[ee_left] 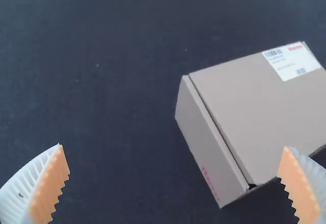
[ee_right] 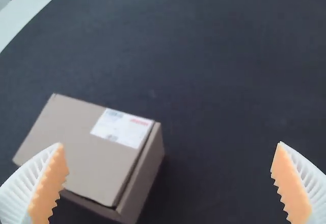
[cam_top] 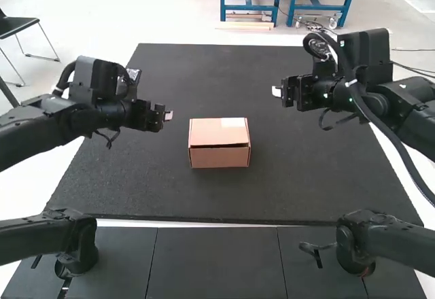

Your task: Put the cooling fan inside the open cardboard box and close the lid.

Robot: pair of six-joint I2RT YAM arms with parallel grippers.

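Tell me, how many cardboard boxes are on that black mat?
1. The box sits near the middle of the mat, with its lid shut. Whatever is inside it is hidden.

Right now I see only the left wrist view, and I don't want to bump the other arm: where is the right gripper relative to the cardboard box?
Observer: In the high view the right gripper hovers to the right of the cardboard box, clear of it and farther back on the mat.
Operator: Is it holding anything?
Observer: No. The right wrist view shows its fingers wide apart, nothing between them.
Operator: Is the lid down all the way across?
Observer: From above, the lid lies flat over the whole top.
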